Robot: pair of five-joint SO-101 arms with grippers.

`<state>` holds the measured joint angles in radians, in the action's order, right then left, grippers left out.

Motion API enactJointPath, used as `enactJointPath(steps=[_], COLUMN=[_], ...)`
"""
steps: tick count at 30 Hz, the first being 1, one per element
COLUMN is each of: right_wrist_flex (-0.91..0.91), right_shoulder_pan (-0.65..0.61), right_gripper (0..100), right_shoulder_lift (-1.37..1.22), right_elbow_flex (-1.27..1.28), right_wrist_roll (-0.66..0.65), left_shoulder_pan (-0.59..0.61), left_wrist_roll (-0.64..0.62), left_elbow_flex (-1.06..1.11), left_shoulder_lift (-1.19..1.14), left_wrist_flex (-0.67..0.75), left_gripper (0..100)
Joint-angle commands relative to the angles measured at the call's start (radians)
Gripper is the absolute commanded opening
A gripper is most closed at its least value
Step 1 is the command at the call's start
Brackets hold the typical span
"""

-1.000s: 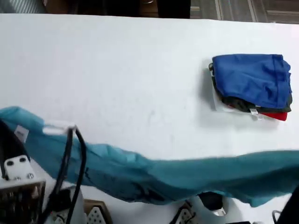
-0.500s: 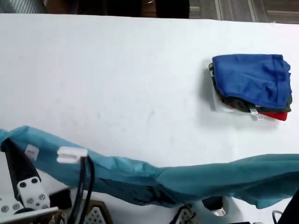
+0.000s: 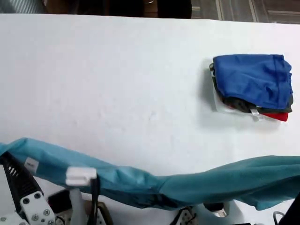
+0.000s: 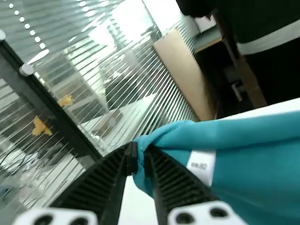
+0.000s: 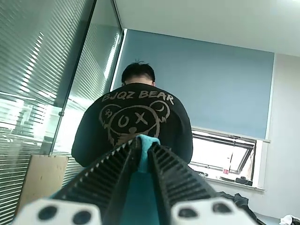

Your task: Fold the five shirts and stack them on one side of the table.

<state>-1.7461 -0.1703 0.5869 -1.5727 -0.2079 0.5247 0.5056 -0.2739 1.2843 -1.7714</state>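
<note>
Left gripper [image 4: 139, 152]: we are finding its ribbed black jaws pressed together on a corner of the teal shirt [image 4: 253, 154], with the cloth bunching out past the fingertips.
Right gripper [image 5: 144, 142]: we are finding it clamped on a fold of the same teal shirt. A small peak of fabric is poking out beyond the tips, and the rest is running down between the jaws.
White tag [image 4: 200, 165]: we are seeing it lying on the teal cloth just beside the left gripper's hold. In the high view it is sitting near the shirt's left end.
Left arm [image 3: 30, 206]: we are seeing it standing at the lower left corner of the high view, at the tagged end of the shirt, with a black cable [image 3: 95, 197] hanging beside it.
Teal shirt, position: in the high view it is stretching as a long rumpled band along the near edge of the table [image 3: 117, 70], from one side border to the other. We cannot tell whether its middle is touching the surface.
Stack of folded shirts [image 3: 253, 89]: it is resting on the right side of the table, well apart from the teal shirt. A blue shirt [image 3: 248, 72] is lying on top, a dark shirt [image 3: 239, 104] is showing under it, and a red edge [image 3: 276, 116] is peeking out at the near corner.
</note>
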Motion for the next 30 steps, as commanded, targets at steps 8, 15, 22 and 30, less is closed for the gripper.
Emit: enactJointPath(steps=[8,15,22,30], right_wrist_flex=[-0.019,-0.015,-0.015,-0.015], right_shoulder_pan=[-0.001,-0.002,-0.002,-0.002], right_gripper=[1.9,1.9,1.9,1.9], right_shoulder_lift=[-0.016,-0.059,-0.081,-0.147], right_elbow_flex=[0.028,0.17,0.15,0.175], right_wrist_roll=[-0.003,0.052,0.061,0.06], left_shoulder_pan=[0.014,0.015,0.018,0.014], left_wrist_roll=[-0.002,-0.003,-0.003,-0.005], left_elbow_flex=[0.015,0.076,0.074,0.142], left_shoulder_lift=[-0.012,-0.098,-0.095,-0.141], left_wrist_flex=[0.048,0.052,0.054,0.135], left_gripper=[3,3,3,3])
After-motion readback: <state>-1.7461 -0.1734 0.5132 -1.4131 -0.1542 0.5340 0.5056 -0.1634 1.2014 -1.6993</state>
